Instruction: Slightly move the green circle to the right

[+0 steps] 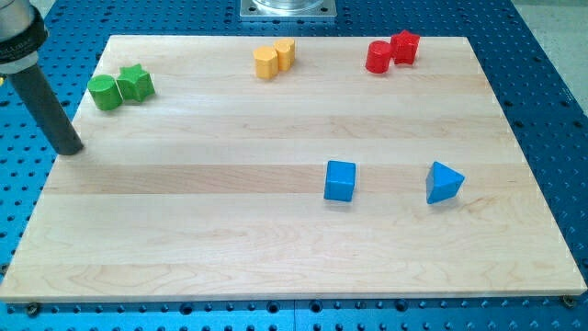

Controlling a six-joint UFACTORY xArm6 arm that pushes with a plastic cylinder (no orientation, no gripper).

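The green circle (105, 93) sits near the board's upper left corner, touching the green star (136, 83) on its right. My tip (70, 149) rests at the board's left edge, below and a little to the left of the green circle, apart from it. The rod slants up to the view's top left corner.
Two yellow blocks (274, 58) touch each other at the top middle. A red circle (378, 57) and a red star (405, 46) touch at the top right. A blue cube (340, 180) and a blue triangle (444, 182) lie right of centre. The wooden board (184, 239) lies on a blue perforated table.
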